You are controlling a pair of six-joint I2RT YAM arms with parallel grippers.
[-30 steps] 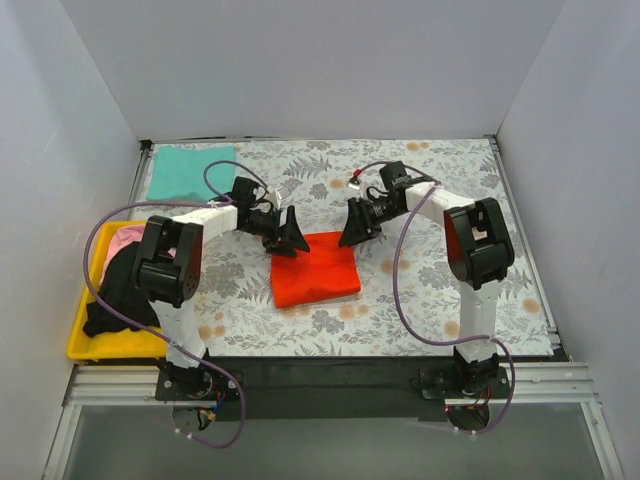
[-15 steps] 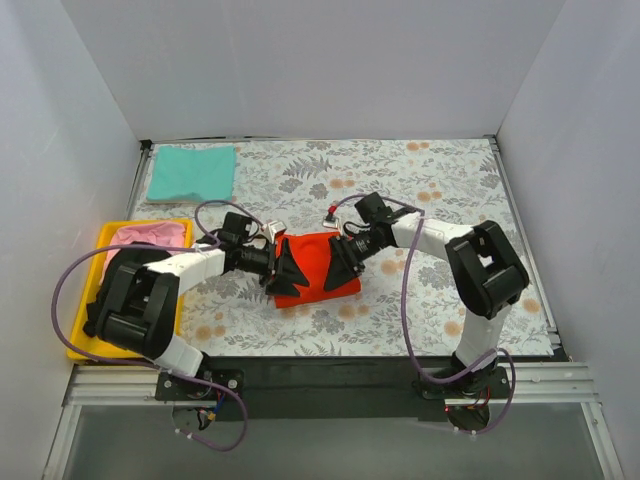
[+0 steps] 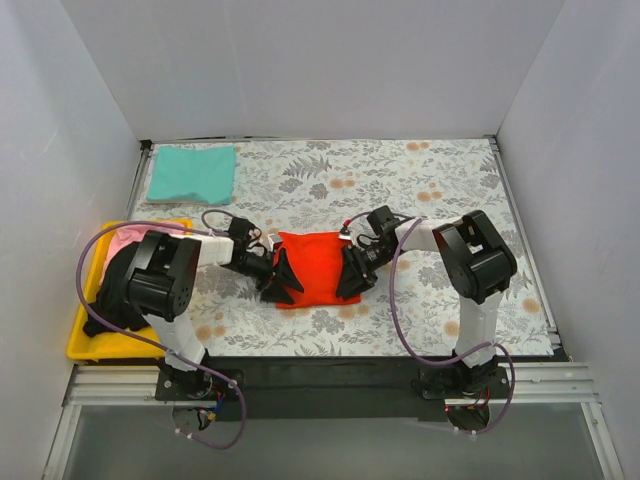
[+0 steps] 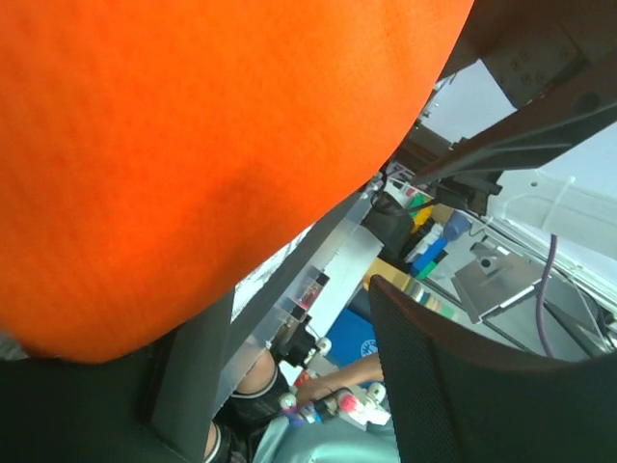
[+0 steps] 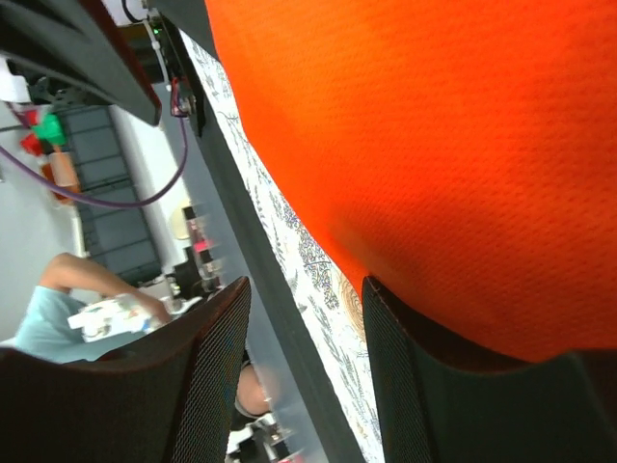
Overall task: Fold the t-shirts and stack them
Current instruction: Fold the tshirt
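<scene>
Both arms have dropped low onto the folded orange-red t-shirt (image 3: 312,262), flat on the desk (image 3: 430,180). Left gripper (image 3: 280,278) at its left edge, right gripper (image 3: 352,272) at its right edge, both spread, nothing pinched yet. Probably straightening, to stack later on teal t-shirt (image 3: 192,172) far-left of it.

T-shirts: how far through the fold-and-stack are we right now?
Done: the teal t-shirt lies folded at the far left corner. In hand: the orange-red t-shirt sits folded mid-table, with the left gripper and right gripper at its side edges, jaws apart. Left: stacking it with the teal one, then the black t-shirt and pink t-shirt, both heaped unfolded in the yellow tray.
</scene>
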